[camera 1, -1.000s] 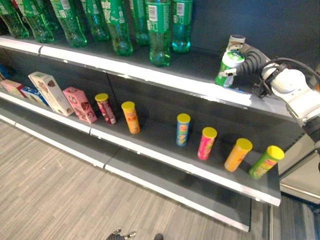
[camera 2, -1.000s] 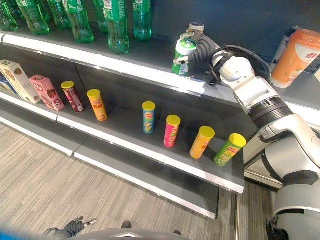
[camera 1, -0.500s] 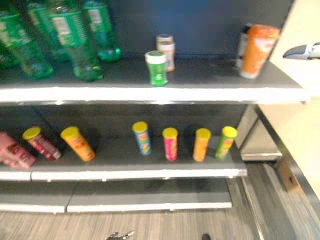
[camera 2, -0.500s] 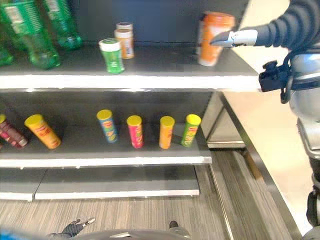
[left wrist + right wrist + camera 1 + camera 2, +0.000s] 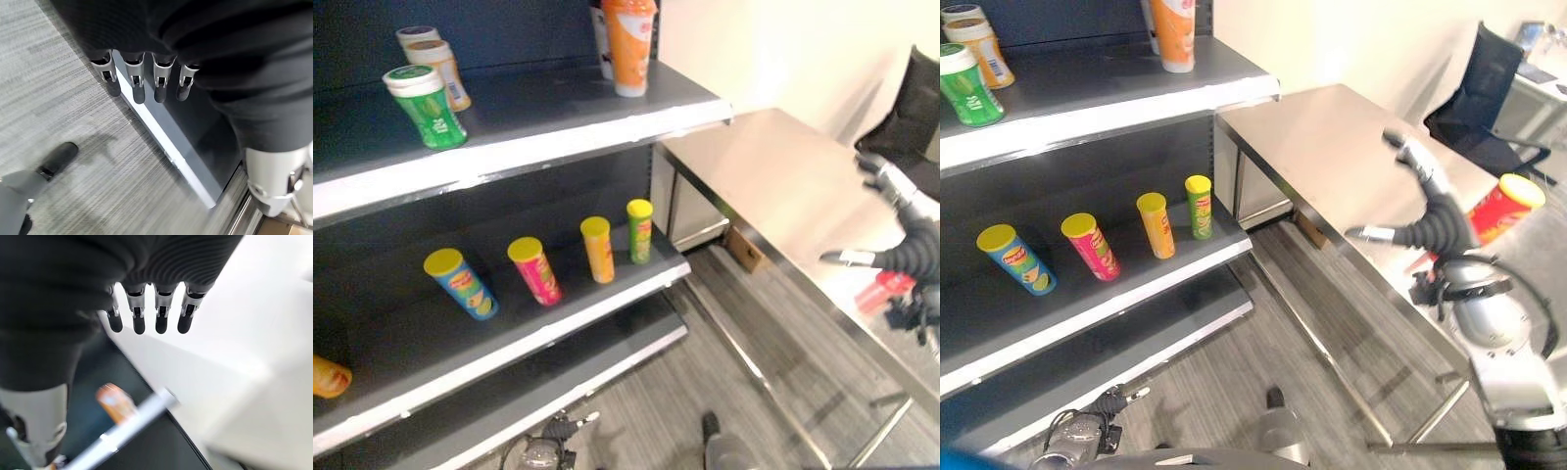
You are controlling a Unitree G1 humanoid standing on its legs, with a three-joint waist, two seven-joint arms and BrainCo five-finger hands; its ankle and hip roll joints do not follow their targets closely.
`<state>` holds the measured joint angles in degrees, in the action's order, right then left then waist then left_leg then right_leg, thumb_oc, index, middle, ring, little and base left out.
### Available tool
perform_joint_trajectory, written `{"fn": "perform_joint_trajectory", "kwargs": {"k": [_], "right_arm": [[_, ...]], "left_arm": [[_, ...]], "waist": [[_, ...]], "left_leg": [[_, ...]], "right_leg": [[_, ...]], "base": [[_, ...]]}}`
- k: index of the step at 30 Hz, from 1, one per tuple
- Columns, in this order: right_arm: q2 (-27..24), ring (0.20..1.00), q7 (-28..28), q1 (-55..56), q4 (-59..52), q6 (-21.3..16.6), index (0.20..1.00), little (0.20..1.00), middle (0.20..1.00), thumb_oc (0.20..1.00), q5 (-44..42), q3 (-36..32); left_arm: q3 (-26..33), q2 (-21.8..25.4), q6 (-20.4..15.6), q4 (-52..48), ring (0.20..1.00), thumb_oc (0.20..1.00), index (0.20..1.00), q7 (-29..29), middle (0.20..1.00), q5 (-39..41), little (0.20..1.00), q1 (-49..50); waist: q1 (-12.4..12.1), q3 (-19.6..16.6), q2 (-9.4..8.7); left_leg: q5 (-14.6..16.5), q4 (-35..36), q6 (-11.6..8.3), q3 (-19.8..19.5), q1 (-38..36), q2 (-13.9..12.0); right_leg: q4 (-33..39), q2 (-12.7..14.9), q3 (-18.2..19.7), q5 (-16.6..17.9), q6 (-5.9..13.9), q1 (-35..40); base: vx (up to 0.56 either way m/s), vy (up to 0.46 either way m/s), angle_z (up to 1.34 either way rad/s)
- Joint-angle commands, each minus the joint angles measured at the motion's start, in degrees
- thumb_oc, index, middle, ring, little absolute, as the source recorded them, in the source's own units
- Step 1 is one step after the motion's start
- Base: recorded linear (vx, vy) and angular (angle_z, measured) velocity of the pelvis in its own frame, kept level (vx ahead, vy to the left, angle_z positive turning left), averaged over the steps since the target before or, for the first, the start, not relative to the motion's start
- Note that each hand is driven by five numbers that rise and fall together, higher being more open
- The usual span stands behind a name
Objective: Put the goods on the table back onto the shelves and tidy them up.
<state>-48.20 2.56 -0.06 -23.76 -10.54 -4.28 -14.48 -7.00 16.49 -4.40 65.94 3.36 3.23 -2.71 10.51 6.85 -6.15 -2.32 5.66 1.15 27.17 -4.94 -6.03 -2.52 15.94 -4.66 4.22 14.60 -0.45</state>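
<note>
Head views first: the right hand (image 5: pixel 1427 211) hangs above the bare steel tabletop (image 5: pixel 1332 157), wrist raised, fingers stretched forward and the thumb sticking out sideways, holding nothing. Just beyond it, a red tube-shaped snack can with a yellow lid (image 5: pixel 1498 206) stands upright near the tabletop's near edge, partly hidden by the hand and apart from the fingers. To the left stands the dark grey shelf unit (image 5: pixel 558 117). On its upper shelf sit a green plastic jar with a white lid (image 5: pixel 424 106), a tan jar behind it (image 5: pixel 440 73) and a tall orange canister (image 5: pixel 628 44) at the end. On the middle shelf four yellow-lidded tubes lean in a row: blue (image 5: pixel 460 282), pink (image 5: pixel 534 270), orange (image 5: pixel 597 249) and green (image 5: pixel 639 230). A black office chair (image 5: pixel 1479 108) stands past the tabletop.

Down low, the left hand (image 5: pixel 1102 403) hangs over the grey striped floor (image 5: pixel 1224 392) in front of the bottom shelf.

Left wrist view: the fingers (image 5: pixel 138 88) point downward, relaxed and slightly parted, gripping nothing, with the bottom shelf's pale edge (image 5: pixel 161 142) below.

Right wrist view: fingers (image 5: pixel 139 318) straight and side by side, empty, in front of the pale wall; an orange object (image 5: pixel 115 404) shows blurred below.
</note>
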Motion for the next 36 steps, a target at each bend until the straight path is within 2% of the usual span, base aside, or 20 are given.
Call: {"fn": "perform_joint_trajectory", "kwargs": {"k": [1,3,5,8,9,18,22,26,36], "right_arm": [[-2.00,1.000,4.72,-4.15,6.54,-1.30,1.000,1.000,1.000,1.000,3.54,-4.39],[-2.64,1.000,5.98,-2.26,7.64,-0.93,1.000,1.000,1.000,1.000,3.53,-8.01],[-3.96,1.000,9.49,0.90,11.36,0.18,1.000,1.000,1.000,1.000,5.48,-12.97],[-3.62,1.000,9.66,2.05,11.72,0.66,1.000,1.000,1.000,1.000,5.36,-14.33],[-2.37,1.000,10.63,4.72,12.75,1.28,1.000,1.000,1.000,1.000,4.95,-17.69],[-0.88,1.000,14.00,9.44,16.84,2.18,1.000,1.000,1.000,1.000,4.00,-23.97],[-0.75,1.000,14.32,10.13,19.27,2.92,1.000,1.000,1.000,1.000,4.20,-23.67],[1.52,1.000,16.05,10.33,23.39,4.27,1.000,1.000,1.000,1.000,3.55,-22.41],[2.54,1.000,17.63,4.35,34.03,4.62,1.000,1.000,1.000,1.000,-2.20,-16.18]], "left_arm": [[0.73,3.74,-0.63,-0.11,1.000,1.000,1.000,-0.30,1.000,-2.02,1.000,-1.00],[0.79,3.59,-0.60,0.26,1.000,1.000,1.000,-0.29,1.000,-2.29,1.000,-0.90],[1.55,3.13,-0.38,1.12,1.000,1.000,1.000,0.13,1.000,-2.37,1.000,-0.96],[1.68,3.02,-0.28,1.41,1.000,1.000,1.000,0.19,1.000,-2.51,1.000,-1.06],[1.85,2.38,-0.18,1.57,1.000,1.000,1.000,0.47,1.000,-2.19,1.000,-1.71],[-0.10,0.59,0.27,2.00,1.000,1.000,1.000,0.46,1.000,-2.43,1.000,-2.64],[-0.21,0.49,0.39,1.95,1.000,1.000,1.000,0.36,1.000,-2.30,1.000,-2.62],[-0.83,0.24,0.76,1.87,1.000,1.000,1.000,0.49,1.000,-2.54,1.000,-2.79],[-2.79,0.81,1.25,0.74,1.000,1.000,1.000,0.44,1.000,-1.78,1.000,-3.55]], "waist": [[-1.81,-1.64,-0.18],[-1.67,-1.91,-0.47],[-1.11,-2.01,-0.78],[-1.03,-2.12,-0.74],[-0.15,-2.20,-0.41],[2.49,-2.50,2.78],[2.78,-2.49,3.41],[2.98,-2.31,4.72],[1.13,-2.05,5.85]], "left_leg": [[9.90,-0.66,-1.78,-4.18,-4.45,2.23],[9.59,-0.66,-2.41,-4.14,-4.31,1.66],[8.99,-0.66,-3.41,-3.94,-4.37,0.38],[8.59,-0.66,-3.78,-4.13,-4.40,0.06],[7.37,-0.66,-4.92,-4.51,-3.75,-1.22],[4.60,-0.66,-7.70,-5.43,-2.34,-4.93],[4.18,-0.66,-8.12,-5.47,-2.17,-5.58],[3.45,-0.66,-8.75,-5.92,-2.14,-6.36],[2.23,-0.66,-9.52,-7.20,-1.89,-7.12]], "right_leg": [[1.72,-0.14,0.12,3.26,-0.24,-0.74],[4.15,-0.63,0.15,3.18,0.15,0.16],[6.38,-2.11,1.09,1.10,-0.14,0.77],[6.78,-2.41,0.66,0.72,-0.30,1.04],[7.14,-3.69,0.62,-0.29,-1.14,1.25],[7.52,-6.81,-1.13,-3.45,-3.36,2.39],[7.52,-7.29,-1.58,-3.84,-3.74,2.60],[7.52,-8.11,-2.29,-4.79,-4.53,3.30],[7.52,-8.85,-4.39,-5.90,-5.54,4.71]], "base": [[0.02,-0.128,-0.13],[0.01,-0.180,0.05],[0.01,-0.232,-0.06],[0.03,-0.149,-0.27],[0.01,-0.191,-0.05],[0.03,-0.136,0.07],[0.01,-0.064,0.12],[0.02,-0.070,0.13],[0.01,-0.037,0.06]]}}
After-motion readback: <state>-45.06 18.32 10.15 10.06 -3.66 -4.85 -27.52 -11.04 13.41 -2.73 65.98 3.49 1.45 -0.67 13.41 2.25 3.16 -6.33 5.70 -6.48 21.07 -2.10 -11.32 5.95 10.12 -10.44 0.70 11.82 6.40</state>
